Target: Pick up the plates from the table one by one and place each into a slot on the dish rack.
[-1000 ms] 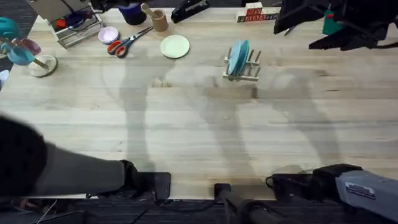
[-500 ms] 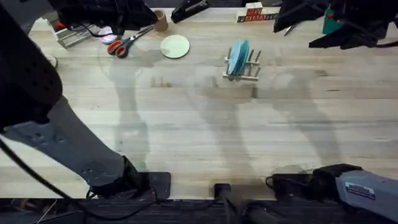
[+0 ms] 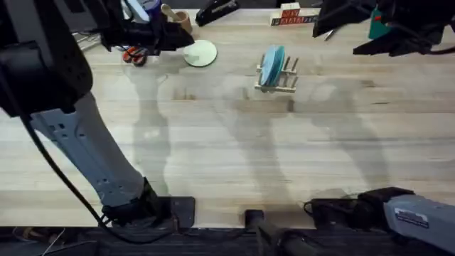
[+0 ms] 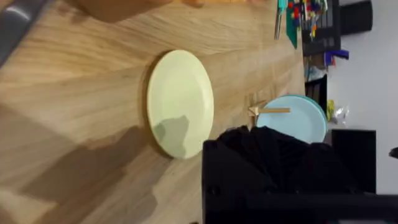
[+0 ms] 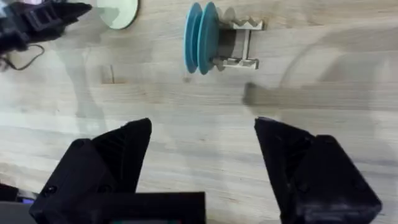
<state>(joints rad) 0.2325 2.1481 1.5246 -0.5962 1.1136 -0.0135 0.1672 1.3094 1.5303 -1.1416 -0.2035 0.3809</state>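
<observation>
Cream in colour, one plate point(image 3: 200, 53) lies flat on the worktop point(image 3: 234, 149) near its far edge, face up, left of the dish rack point(image 3: 279, 77). Two blue plates point(image 3: 271, 65) stand on edge in the rack between the upright pegs, side by side and leaning slightly, their faces turned toward the worktop's left and right ends. The rack is pale wood and sits a little right of the middle, toward the far side.

From its base at the lower left, the left arm stretches far forward, its grey link rising steeply and its dark wrist levelled out over the far left of the worktop. The left gripper point(image 3: 186, 40) points rightward, its tip just at the cream plate's near-left rim; its fingers are together. Red-handled scissors point(image 3: 134, 54) lie just to the near side of it.

Reaching high over the far right of the worktop, the right arm holds the right gripper point(image 5: 202, 171) with fingers spread wide, holding nothing, aimed at the rack from well away.
</observation>
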